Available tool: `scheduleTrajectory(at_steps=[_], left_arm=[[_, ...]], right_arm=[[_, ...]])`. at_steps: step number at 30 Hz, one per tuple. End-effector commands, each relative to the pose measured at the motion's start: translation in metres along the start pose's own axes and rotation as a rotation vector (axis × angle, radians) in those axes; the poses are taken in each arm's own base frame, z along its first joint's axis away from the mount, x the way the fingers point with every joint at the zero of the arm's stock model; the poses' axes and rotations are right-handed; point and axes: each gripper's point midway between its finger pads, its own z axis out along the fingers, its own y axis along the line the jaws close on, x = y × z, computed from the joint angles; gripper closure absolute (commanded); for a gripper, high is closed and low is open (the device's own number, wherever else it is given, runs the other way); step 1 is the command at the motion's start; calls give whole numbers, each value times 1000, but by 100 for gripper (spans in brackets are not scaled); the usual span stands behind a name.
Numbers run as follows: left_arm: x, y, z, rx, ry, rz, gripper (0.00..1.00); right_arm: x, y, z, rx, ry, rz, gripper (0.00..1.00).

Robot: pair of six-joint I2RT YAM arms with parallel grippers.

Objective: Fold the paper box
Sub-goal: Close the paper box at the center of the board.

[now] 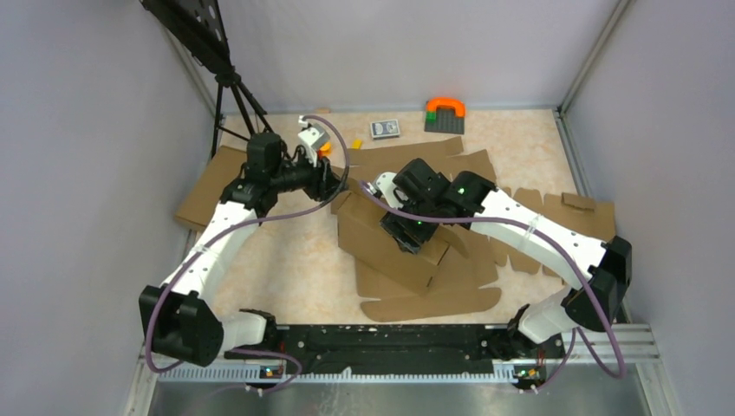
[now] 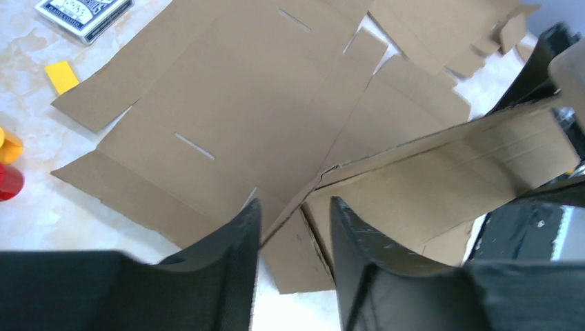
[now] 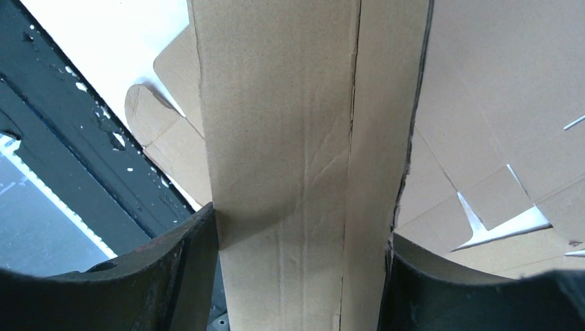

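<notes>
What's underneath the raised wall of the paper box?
More of the paper box lies flat beneath it. The table directly below is hidden by cardboard and by the right gripper, whose jaws clamp that wall.

Card deck (image 1: 385,129) near far wall; orange-green toy (image 1: 445,111) beside it; tripod (image 1: 235,90) far-left.

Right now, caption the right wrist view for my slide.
Right hand clamps a folded wall of the paper box.
</notes>
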Motion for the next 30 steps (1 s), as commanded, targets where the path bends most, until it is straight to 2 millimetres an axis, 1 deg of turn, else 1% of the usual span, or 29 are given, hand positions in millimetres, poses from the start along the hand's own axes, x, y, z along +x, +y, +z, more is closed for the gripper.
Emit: scheduleTrajectory(at_steps=[1, 3, 5, 7, 10, 12, 15, 20, 26, 29, 30], left_arm=[[-10, -4, -2, -41, 6, 44, 65], [-9, -7, -4, -52, 10, 26, 72], [-10, -11, -6, -60, 8, 1, 76], [-12, -16, -8, -63, -2, -30, 77], [-12, -22, -8, -60, -6, -135, 77], [-11, -23, -7, -59, -3, -182, 83], [-8, -20, -6, -85, 6, -242, 92], [-1, -21, -4, -94, 31, -352, 93], [-2, -26, -5, -89, 37, -412, 93], [3, -29, -5, -79, 55, -438, 93], [7, -29, -5, -82, 62, -444, 93]], right_arm=[[-19, 5, -6, -30, -61, 10, 52], [-19, 4, -5, -24, -60, 10, 52], [-18, 4, -5, -23, -56, 12, 52], [-18, 4, -4, -23, -54, 13, 52], [-20, 4, -5, -24, -60, 15, 52], [-21, 4, -4, -20, -60, 16, 52], [-20, 3, -2, -18, -49, 19, 53], [-21, 5, -1, -25, -53, 21, 53], [-20, 5, -1, -27, -52, 23, 53], [-21, 5, -1, -28, -56, 24, 53], [-21, 5, -1, -27, -58, 25, 53]])
